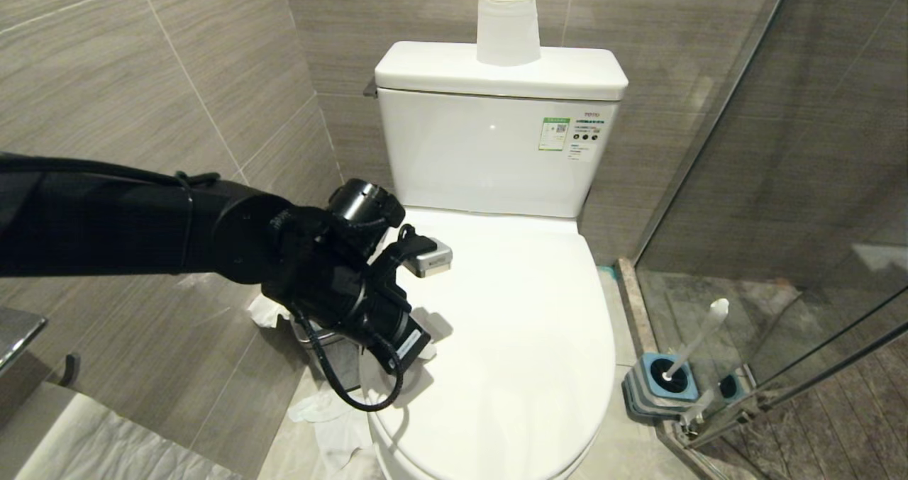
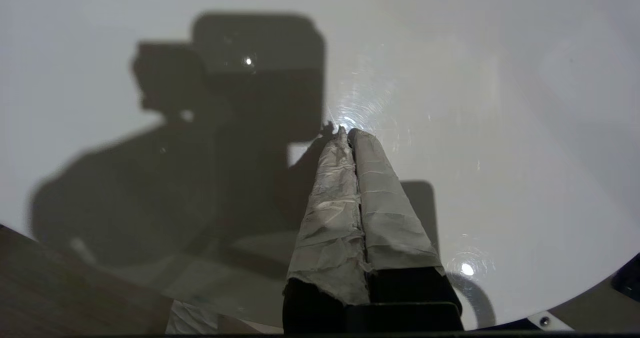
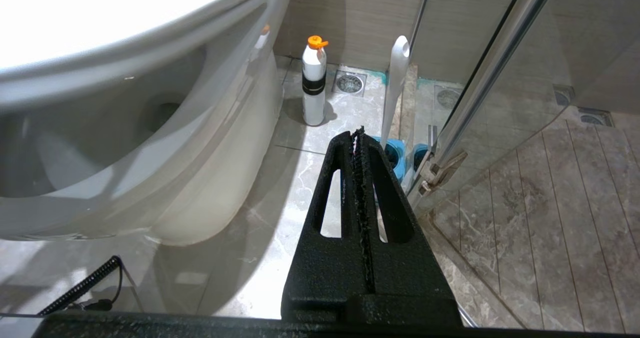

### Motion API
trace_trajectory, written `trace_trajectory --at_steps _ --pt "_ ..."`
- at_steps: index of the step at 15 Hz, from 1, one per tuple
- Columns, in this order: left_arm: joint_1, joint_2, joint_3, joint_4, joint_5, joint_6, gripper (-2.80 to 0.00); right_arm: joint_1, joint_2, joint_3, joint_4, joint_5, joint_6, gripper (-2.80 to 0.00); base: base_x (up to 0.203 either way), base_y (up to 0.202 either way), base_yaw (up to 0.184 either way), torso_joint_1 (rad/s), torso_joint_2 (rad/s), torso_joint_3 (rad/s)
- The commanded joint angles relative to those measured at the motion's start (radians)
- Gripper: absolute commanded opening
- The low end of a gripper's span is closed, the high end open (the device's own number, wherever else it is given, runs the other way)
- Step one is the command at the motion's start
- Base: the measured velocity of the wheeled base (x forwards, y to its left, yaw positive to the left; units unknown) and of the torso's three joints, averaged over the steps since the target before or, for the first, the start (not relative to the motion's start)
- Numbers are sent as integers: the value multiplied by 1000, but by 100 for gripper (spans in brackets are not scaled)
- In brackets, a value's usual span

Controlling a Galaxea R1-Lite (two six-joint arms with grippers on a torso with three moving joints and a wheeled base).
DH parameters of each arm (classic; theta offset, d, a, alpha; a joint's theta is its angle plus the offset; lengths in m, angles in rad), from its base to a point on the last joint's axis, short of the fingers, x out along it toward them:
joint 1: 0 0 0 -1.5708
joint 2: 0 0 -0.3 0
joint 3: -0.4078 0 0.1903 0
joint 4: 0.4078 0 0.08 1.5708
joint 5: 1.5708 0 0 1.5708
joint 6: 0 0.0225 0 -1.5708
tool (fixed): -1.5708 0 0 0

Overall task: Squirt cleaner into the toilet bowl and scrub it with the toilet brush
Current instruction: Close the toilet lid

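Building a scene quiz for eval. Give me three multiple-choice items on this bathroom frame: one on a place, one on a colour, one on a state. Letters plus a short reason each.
1. Where does the toilet paper roll stand?
A. on the floor
B. on the cistern lid
C. on the toilet lid

2. What colour is the cap of the white bottle on the floor beside the toilet bowl?
A. orange
B. green
C. black

3. In what state is the toilet lid?
A. raised against the cistern
B. removed
C. partly raised, with the shut left gripper over it

Answers:
1 B: the roll sits upright on top of the cistern.
2 A: the right wrist view shows an orange cap above a black band.
3 C: the lid is partly raised over the bowl; the toilet brush stands in its blue holder, not gripped.
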Motion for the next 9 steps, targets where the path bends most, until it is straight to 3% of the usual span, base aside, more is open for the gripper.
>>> trace_trajectory --at_steps 1,9 --pt "-13 75 30 -44 24 3 -280 0 1 1 0 1 0 -280 0 0 0 0 0 0" --pt "-38 136 92 -100 43 2 -280 0 1 0 0 2 0 -280 0 0 0 0 0 0"
